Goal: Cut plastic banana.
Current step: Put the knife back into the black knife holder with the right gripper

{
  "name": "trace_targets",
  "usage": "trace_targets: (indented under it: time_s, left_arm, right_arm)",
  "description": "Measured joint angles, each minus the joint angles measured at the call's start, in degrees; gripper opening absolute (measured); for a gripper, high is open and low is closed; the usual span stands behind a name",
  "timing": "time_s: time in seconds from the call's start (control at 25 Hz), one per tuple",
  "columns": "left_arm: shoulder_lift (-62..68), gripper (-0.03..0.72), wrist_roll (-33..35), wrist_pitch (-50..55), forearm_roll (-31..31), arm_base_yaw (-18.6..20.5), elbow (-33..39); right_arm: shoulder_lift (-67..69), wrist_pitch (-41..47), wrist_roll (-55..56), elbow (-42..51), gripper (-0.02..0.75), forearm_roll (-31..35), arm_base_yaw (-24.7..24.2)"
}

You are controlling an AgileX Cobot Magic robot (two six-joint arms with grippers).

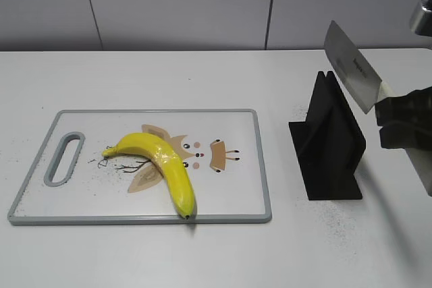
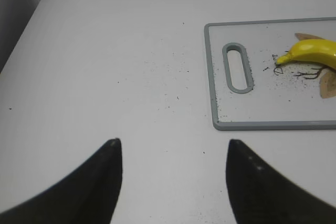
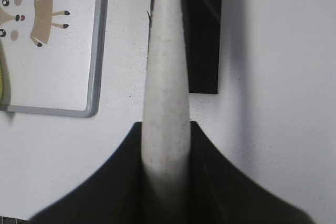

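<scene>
The plastic banana [image 1: 162, 166] lies on the white cutting board [image 1: 229, 193], stem end to the left and dark tip at the board's front edge; its stem end shows in the left wrist view [image 2: 310, 53]. My right gripper [image 1: 398, 123] is shut on the knife's pale handle [image 3: 167, 87] and holds the knife's steel blade [image 1: 351, 72] in the air above the black knife stand [image 1: 327, 146], right of the board. My left gripper [image 2: 173, 148] is open and empty over bare table left of the board [image 2: 220, 77]; it is out of the exterior view.
The board has a grey rim, a handle slot [image 1: 64, 160] at its left end and a cartoon print [image 1: 216, 153] in the middle. The black stand also shows in the right wrist view [image 3: 202, 30]. A wall runs behind the table.
</scene>
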Motion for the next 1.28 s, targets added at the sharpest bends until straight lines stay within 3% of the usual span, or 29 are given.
trace_targets:
  time_s: [0.72, 0.76, 0.96, 1.04, 1.28]
  left_arm:
    - [0.00, 0.564, 0.00, -0.05, 0.00, 0.00, 0.00]
    - [0.00, 0.564, 0.00, -0.05, 0.00, 0.00, 0.00]
    - [0.00, 0.564, 0.00, -0.05, 0.00, 0.00, 0.00]
    - [0.00, 0.561, 0.00, -0.05, 0.00, 0.00, 0.00]
    - [0.00, 0.554, 0.00, -0.05, 0.00, 0.00, 0.00]
  right_arm:
    - [9.42, -1.45, 0.42, 0.00, 0.178, 0.70, 0.00]
    - [9.42, -1.52, 0.42, 0.00, 0.225, 0.70, 0.00]
    - [9.44, -1.58, 0.42, -0.13, 0.605, 0.70, 0.00]
    - [9.49, -1.52, -0.04, -1.07, 0.651, 0.70, 0.00]
    - [4.92, 1.70, -4.36, -7.26, 0.657, 0.70, 0.00]
